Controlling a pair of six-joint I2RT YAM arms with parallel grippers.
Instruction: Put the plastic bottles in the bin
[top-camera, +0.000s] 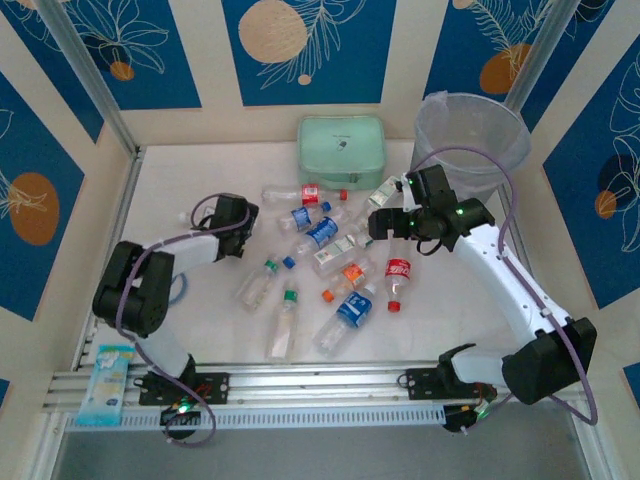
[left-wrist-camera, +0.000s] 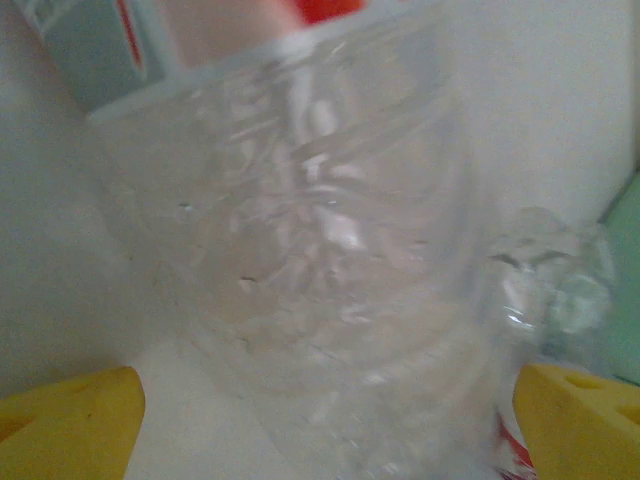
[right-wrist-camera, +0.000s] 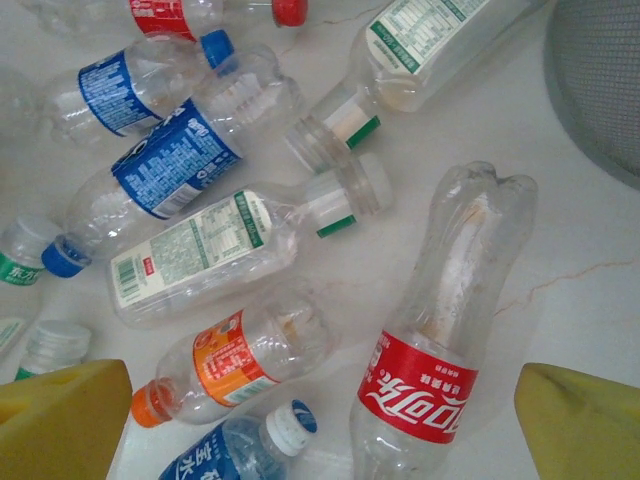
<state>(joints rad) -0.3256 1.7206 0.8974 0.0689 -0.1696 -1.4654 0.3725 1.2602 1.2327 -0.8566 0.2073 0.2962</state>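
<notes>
— Clear bottle (left-wrist-camera: 320, 250) up close on the left wrist?
— Yes, it sits between the tips of the left pincer (left-wrist-camera: 325, 420), which is spread wide; I cannot tell whether they touch it.
— Right wrist?
— Its right pincer (right-wrist-camera: 325, 420) gapes, holding nothing; a red-labelled bottle (right-wrist-camera: 440, 330) lies at 5 o'clock on the worktop (right-wrist-camera: 600, 270).
— Overhead?
— Mid-worktop lie the plastic bottles (top-camera: 325, 250); the bin (top-camera: 440, 150) stands at 1 o'clock.

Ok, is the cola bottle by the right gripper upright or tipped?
Tipped: the cola bottle lies on its side on the table.
</notes>
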